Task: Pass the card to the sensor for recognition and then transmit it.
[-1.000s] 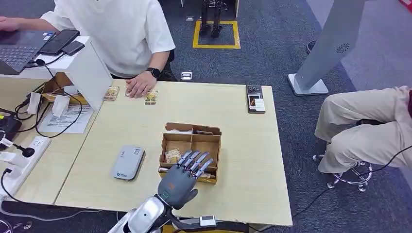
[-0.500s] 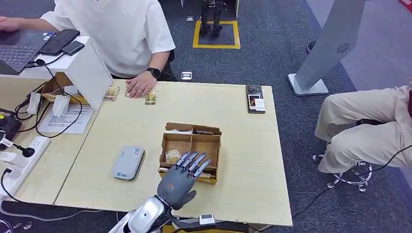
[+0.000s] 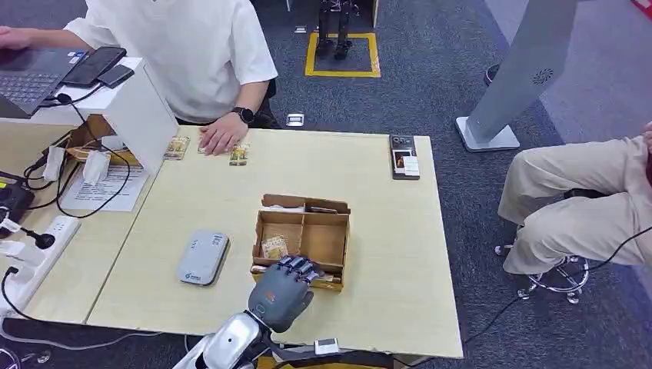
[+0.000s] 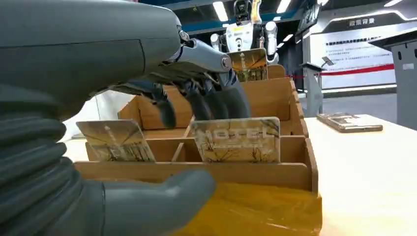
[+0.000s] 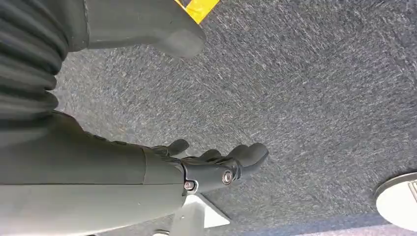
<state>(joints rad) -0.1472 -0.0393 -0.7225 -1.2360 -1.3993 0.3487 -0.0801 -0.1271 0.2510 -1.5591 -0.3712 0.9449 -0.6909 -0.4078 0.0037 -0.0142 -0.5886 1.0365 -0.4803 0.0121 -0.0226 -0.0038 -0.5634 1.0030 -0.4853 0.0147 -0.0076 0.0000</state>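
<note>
A brown compartment box (image 3: 339,231) stands mid-table with patterned cards upright in it; one card (image 3: 274,247) shows in its near left slot. My left hand (image 3: 281,292) is at the box's near edge, fingers bent down over it. In the left wrist view the fingers (image 4: 216,101) hang just behind the top of a front card (image 4: 236,140), and the thumb (image 4: 157,196) lies low in front of the box (image 4: 196,172), apart from the card. The grey card sensor (image 3: 202,257) lies left of the box. My right hand (image 5: 206,169) hangs over the carpet, holding nothing.
A person in white sits at the table's far side, one hand (image 3: 223,137) resting by two loose cards (image 3: 239,155). A phone (image 3: 404,157) lies at the far right edge. A white stand, cables and a power strip (image 3: 31,250) crowd the left. Another seated person's legs (image 3: 577,200) are right.
My left hand's fingers, stretched out over the box a second ago, have curled down over its near edge. Nothing else has moved.
</note>
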